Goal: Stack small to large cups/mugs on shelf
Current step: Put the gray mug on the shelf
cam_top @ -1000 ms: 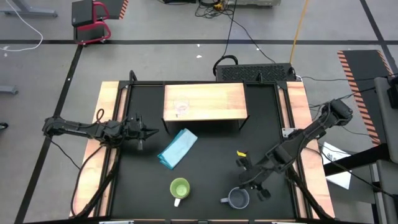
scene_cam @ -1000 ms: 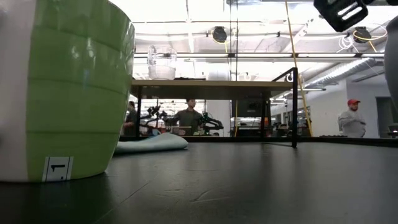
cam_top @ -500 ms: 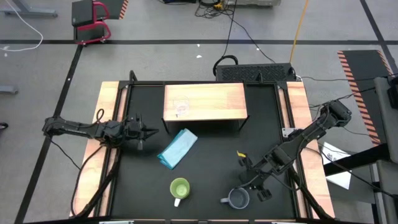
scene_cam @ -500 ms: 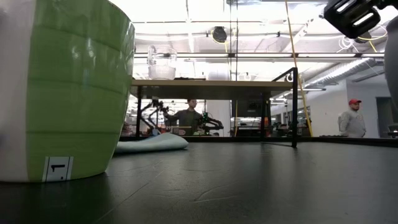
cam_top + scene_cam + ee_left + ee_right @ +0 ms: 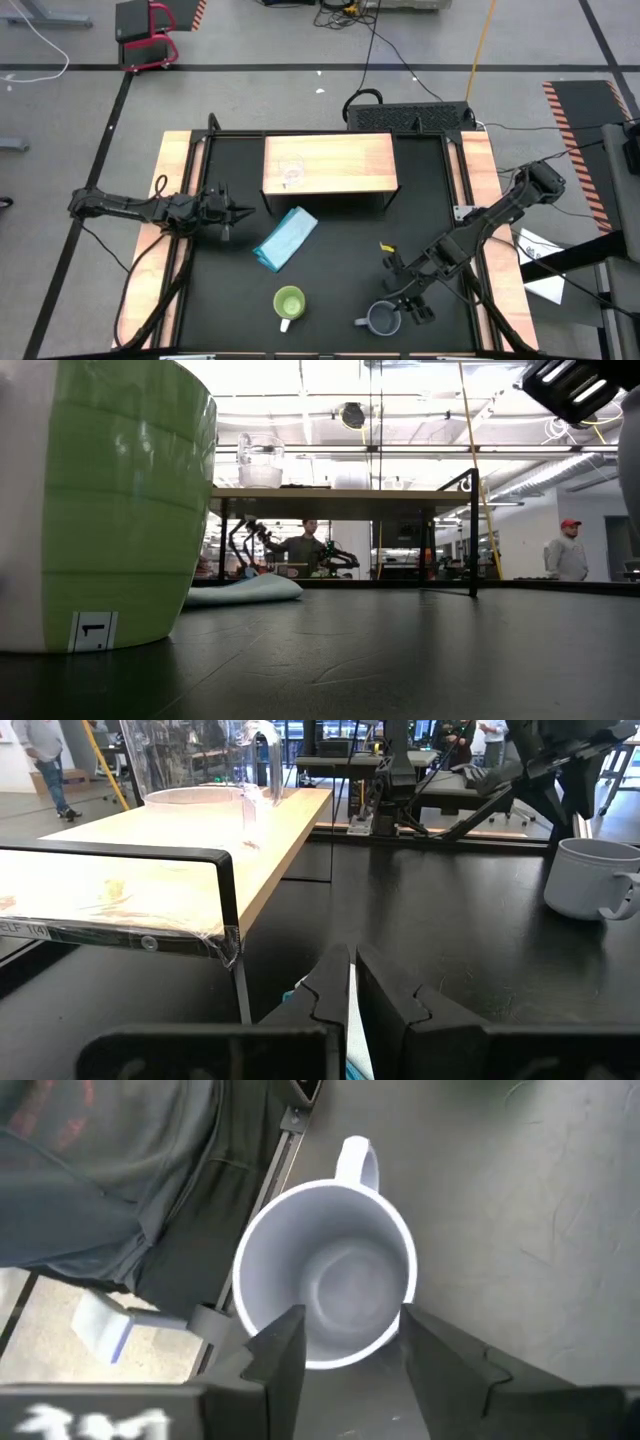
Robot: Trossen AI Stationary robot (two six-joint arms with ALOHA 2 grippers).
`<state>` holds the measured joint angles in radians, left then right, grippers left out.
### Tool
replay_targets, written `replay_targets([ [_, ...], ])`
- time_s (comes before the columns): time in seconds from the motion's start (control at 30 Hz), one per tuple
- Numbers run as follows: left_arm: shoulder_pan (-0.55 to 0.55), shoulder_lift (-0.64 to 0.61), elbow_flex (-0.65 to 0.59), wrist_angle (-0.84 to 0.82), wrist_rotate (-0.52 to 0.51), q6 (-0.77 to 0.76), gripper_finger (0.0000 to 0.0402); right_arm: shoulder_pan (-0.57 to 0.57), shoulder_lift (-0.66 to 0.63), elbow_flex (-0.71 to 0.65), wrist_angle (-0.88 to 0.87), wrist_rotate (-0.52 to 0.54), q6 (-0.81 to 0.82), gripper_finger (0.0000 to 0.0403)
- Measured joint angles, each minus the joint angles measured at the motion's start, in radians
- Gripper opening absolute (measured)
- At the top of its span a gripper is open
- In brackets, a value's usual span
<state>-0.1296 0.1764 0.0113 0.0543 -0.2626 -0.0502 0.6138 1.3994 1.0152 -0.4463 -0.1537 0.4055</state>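
The light-wood shelf (image 5: 330,165) stands at the table's far middle, and the clear glass cup (image 5: 291,172) rests upright on its left part. The lime-green mug (image 5: 289,303) stands near the front edge. To its right is the grey-blue mug (image 5: 382,319), upright, its handle toward the table's left. My right gripper (image 5: 345,1342) hangs open just above that mug's (image 5: 325,1285) rim. One finger is over the mouth and the other beyond the wall, and both are clear of it. My left gripper (image 5: 352,990) waits shut at the table's left, level, pointing past the front of the shelf (image 5: 150,870).
A folded light blue cloth (image 5: 287,238) lies in front of the shelf, between the left gripper and the mugs. A small yellow piece (image 5: 388,247) lies right of centre. Wooden strips (image 5: 478,190) run along both table sides. People stand in the room beyond.
In the low view my right gripper has rolled a little and its dark end has shifted slightly above the grey-blue mug. The mugs, the cup and the cloth have stayed where they were.
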Motion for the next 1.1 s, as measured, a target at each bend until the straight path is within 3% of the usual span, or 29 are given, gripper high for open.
replay_targets([
  [0.4,0.000,0.000,0.000,0.000,0.000,-0.003,0.0026,-0.031,0.000,-0.084,0.077,0.000,-0.020,0.0153],
  [1.1,0.000,0.000,0.000,0.000,-0.001,0.000,0.0026,-0.027,0.064,-0.085,0.145,-0.008,0.029,0.0153],
])
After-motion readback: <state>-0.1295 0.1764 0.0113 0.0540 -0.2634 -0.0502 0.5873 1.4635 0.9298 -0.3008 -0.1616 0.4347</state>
